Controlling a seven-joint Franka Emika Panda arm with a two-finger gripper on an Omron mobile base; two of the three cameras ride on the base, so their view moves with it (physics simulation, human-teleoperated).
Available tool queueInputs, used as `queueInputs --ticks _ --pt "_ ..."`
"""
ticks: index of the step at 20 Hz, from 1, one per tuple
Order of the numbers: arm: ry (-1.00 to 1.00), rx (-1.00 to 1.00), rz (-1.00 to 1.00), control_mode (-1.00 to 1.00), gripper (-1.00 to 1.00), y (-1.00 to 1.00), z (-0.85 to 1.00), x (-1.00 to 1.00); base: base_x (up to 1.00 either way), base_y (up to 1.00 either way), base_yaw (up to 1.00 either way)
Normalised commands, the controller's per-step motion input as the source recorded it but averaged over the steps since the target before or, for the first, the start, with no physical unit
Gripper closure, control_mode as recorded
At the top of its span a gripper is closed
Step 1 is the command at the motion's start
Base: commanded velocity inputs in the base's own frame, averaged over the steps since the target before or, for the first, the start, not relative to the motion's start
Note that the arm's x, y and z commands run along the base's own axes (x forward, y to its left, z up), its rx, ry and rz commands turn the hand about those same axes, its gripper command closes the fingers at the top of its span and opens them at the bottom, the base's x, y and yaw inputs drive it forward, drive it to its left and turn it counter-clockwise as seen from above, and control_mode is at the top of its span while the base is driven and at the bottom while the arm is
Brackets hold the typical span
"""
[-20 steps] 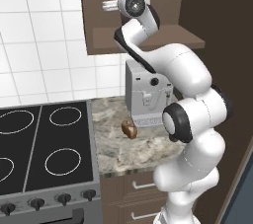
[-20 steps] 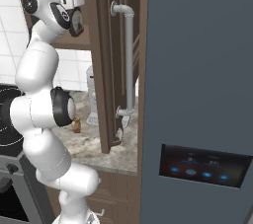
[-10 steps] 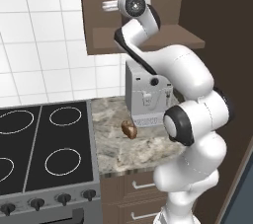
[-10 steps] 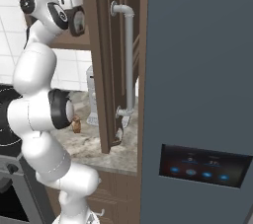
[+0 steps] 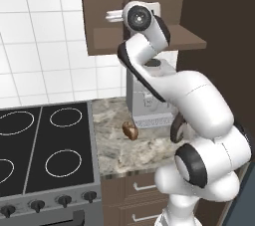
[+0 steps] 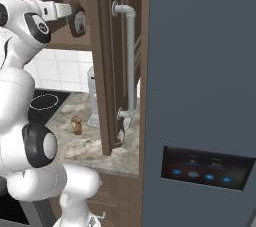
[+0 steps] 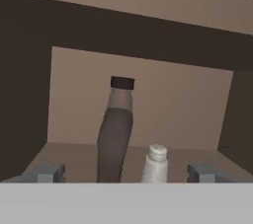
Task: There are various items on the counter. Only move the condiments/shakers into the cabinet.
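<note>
We had two of the condiments up in the cabinet: in the hand view a dark brown bottle stood upright on the shelf, with the small pale shaker just to its right and nearer the hand. That bottle also showed from the base, its black cap poking up behind the wrist on one side and its body beside the white hand on the other. On the counter we saw the brown food lump, which should stay put, in front of the silver coffee machine. Further right, a dark bottle-like shape stood near the open door's edge; we judged it the second bottle, still to move, though it was too dark to be sure. The gripper sat spread wide at the shelf front, tips well clear either side of bottle and shaker, holding and touching nothing.
</note>
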Motion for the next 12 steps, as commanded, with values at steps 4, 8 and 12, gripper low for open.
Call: queueInputs --ticks 4,8,12 --pt "0.0 0.0 -0.18 -1.0 -1.0 0.0 -0.53 -1.0 0.0 0.0 0.0" --pt "0.0 0.0 -0.22 -1.0 -1.0 0.0 -0.67 -1.0 0.0 0.0 0.0" --pt "0.0 0.0 -0.3 -1.0 -1.0 0.0 -0.85 -1.0 0.0 0.0 0.0"
